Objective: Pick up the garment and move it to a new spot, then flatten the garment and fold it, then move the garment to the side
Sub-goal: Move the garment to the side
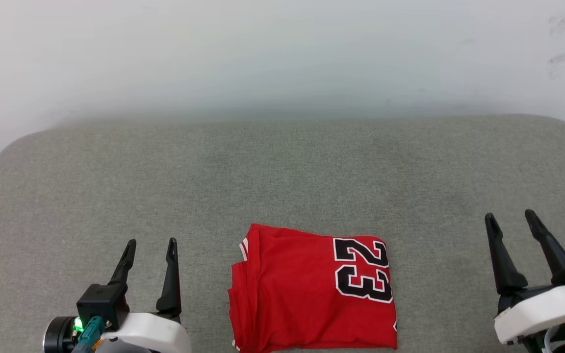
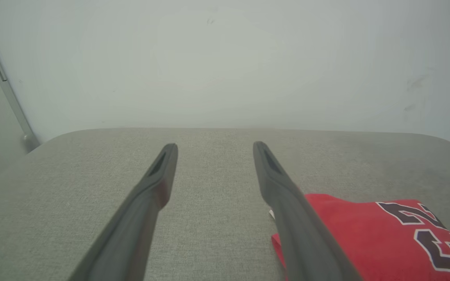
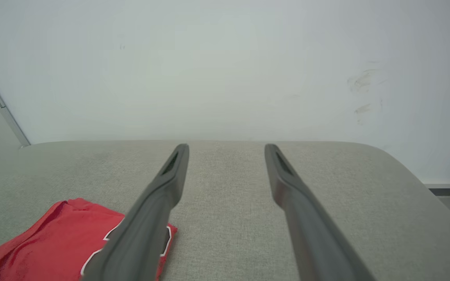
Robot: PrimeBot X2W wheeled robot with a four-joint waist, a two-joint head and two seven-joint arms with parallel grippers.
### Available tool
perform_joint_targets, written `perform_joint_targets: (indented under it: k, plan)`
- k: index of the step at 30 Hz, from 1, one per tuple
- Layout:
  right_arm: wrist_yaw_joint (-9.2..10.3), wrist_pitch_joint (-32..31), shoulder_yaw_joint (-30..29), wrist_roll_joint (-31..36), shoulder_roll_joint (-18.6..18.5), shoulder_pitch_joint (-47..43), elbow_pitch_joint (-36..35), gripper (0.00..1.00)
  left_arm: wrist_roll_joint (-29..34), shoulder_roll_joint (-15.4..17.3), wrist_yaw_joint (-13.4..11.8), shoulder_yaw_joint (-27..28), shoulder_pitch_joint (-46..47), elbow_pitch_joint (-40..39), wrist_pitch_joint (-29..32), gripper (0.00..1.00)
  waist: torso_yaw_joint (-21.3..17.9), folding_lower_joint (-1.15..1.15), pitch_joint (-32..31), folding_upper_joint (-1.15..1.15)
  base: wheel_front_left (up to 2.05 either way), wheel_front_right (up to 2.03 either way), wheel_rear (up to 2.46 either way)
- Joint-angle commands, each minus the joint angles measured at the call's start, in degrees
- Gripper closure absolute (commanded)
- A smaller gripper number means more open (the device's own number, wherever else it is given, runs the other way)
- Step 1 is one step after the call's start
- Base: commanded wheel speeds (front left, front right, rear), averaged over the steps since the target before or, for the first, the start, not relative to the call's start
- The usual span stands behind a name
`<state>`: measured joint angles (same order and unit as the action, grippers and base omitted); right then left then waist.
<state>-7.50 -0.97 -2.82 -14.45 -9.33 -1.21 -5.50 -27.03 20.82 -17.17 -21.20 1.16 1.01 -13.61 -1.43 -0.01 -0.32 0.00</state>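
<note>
Folded into a smooth red rectangle lying crosswise, "23" at its right end, the garment (image 1: 307, 294) rests on coarse grey upholstery (image 1: 282, 171) between the left gripper (image 1: 151, 242) and right gripper (image 1: 509, 215), both spread wide, empty.

The right gripper (image 3: 227, 150) is held high over a grey fabric tabletop (image 3: 229, 234), its jaws well apart with nothing between them. At the lower left the red garment (image 3: 53, 238) lies folded on the tabletop. Its near corner is hidden behind one dark finger, where a white-edged black mark shows, possibly part of a print. Behind stands a pale wall (image 3: 225, 70) with faint scuffs (image 3: 363, 80).
</note>
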Motion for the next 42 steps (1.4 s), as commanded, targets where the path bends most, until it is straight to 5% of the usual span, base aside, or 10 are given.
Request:
perform_joint_targets:
  k: [1, 19, 31, 36, 42]
  plan:
    - [0.02, -0.5, 0.1, 1.0, 1.0, -2.4, -2.6, 0.0, -0.3, -0.1, 0.1, 0.3, -1.3, 0.8, -0.6, 0.0, -0.1, 0.01, -0.6, 0.0, 0.0, 0.0, 0.0]
    - [0.02, -6.0, -2.9, -0.1, 2.7, -4.3, -7.6, 0.0, 0.6, -1.3, 1.2, 1.1, 0.8, 2.9, -1.4, 0.0, 0.2, 0.01, 0.1, 0.0, 0.0, 0.0, 0.0]
    - [0.02, -17.1, -17.1, -16.8, -3.6, 2.4, 3.7, 0.0, 2.1, -3.2, 2.5, 2.0, 5.2, 1.0, -1.7, 0.0, 3.5, 0.01, 6.3, 0.0, 0.0, 0.0, 0.0]
    - [0.02, -28.9, -15.4, -26.2, -4.2, 3.8, 10.6, 0.0, 3.5, -4.5, 3.4, 2.6, 6.8, 0.4, -1.6, 0.0, 5.6, 0.01, 9.1, 0.0, 0.0, 0.0, 0.0]
    - [0.02, -40.3, -11.3, -38.6, 0.4, 4.7, 15.3, 0.0, 4.9, -5.4, 4.4, 3.3, 8.7, 0.6, -1.6, 0.0, 7.7, 0.01, 12.6, 0.0, 0.0, 0.0, 0.0]
